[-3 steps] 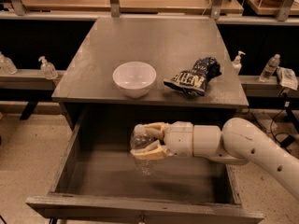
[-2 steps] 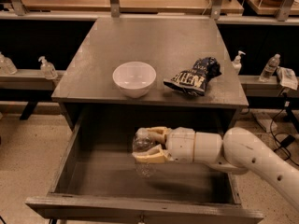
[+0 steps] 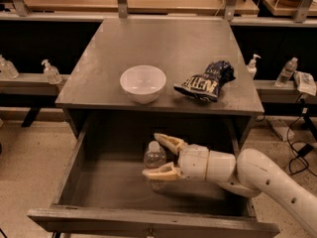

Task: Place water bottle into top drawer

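hand (image 3: 150, 154) in top drawer (image 3: 148, 223) | partly covers water bottle (image 3: 155, 157) | arm (image 3: 277, 182) cropped right

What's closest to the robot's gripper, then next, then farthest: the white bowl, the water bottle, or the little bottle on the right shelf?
From the gripper, down in the drawer:
1. water bottle, right at it.
2. white bowl, above, on the cabinet top.
3. little bottle, far right shelf.

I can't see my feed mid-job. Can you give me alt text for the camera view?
The gripper reaches from the right into the open top drawer, at the water bottle standing upright inside it. On the grey cabinet top above sit a white bowl and a dark snack bag.
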Controlling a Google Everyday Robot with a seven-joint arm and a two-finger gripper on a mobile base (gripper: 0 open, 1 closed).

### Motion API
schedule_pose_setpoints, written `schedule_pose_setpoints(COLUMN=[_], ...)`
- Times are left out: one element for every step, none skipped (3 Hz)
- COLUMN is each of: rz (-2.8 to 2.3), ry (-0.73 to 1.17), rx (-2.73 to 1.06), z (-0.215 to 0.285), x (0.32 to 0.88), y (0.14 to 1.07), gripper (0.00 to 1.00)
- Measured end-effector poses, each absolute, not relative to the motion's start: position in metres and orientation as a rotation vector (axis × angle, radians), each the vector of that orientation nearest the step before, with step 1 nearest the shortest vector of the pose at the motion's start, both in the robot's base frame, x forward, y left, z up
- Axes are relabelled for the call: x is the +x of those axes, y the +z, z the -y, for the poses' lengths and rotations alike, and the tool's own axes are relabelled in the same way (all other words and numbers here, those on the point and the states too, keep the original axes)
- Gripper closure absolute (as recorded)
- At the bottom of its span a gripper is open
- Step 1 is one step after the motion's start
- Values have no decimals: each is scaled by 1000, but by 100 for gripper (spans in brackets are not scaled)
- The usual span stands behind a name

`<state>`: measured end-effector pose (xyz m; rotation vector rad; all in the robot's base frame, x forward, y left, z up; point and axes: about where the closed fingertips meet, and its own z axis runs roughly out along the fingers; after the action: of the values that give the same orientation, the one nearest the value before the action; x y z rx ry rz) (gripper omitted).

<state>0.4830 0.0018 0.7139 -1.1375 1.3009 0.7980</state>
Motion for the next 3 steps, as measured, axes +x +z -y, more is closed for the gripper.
schedule_pose_setpoints(rz=[-1299,-1309,-1335], ry=[800,791,749], rx=[-1138,-1134,-1125], z=[-3,3,20], x=[483,481,478], y=[714,722,735], gripper=[0,0,0])
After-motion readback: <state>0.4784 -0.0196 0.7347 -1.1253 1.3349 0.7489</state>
